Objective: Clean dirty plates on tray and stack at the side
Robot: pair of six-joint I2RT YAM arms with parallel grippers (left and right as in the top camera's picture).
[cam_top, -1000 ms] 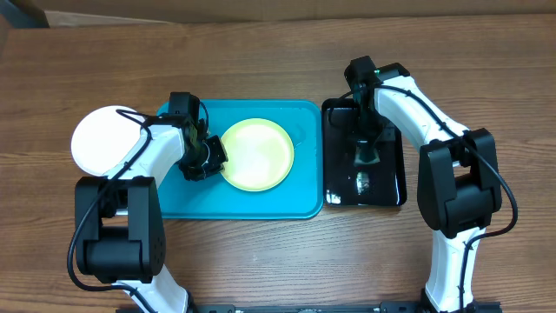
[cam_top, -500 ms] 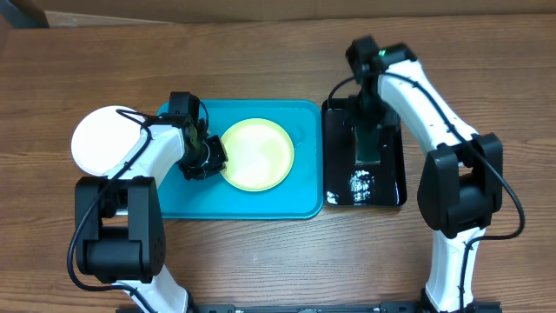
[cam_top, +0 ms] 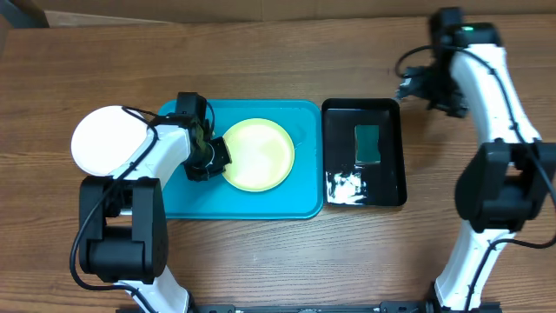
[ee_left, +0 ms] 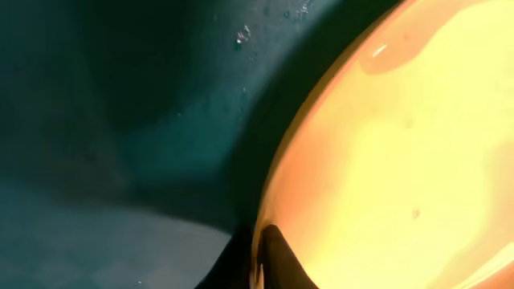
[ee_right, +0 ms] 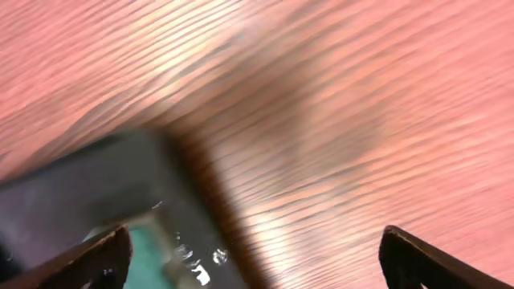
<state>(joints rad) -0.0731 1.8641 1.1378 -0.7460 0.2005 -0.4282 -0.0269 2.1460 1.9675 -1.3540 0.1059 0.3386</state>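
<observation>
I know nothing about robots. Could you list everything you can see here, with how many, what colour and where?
table: one, brown wood, under everything.
turquoise tray: one, turquoise, middle of the table.
yellow-green plate: one, pale yellow-green, on the turquoise tray.
white plate: one, white, on the table left of the turquoise tray.
black tray: one, glossy black, right of the turquoise tray.
sponge: one, green, in the black tray.
left gripper: one, black, shut on the yellow-green plate's rim.
right gripper: one, black, open, above the table beyond the black tray.
</observation>
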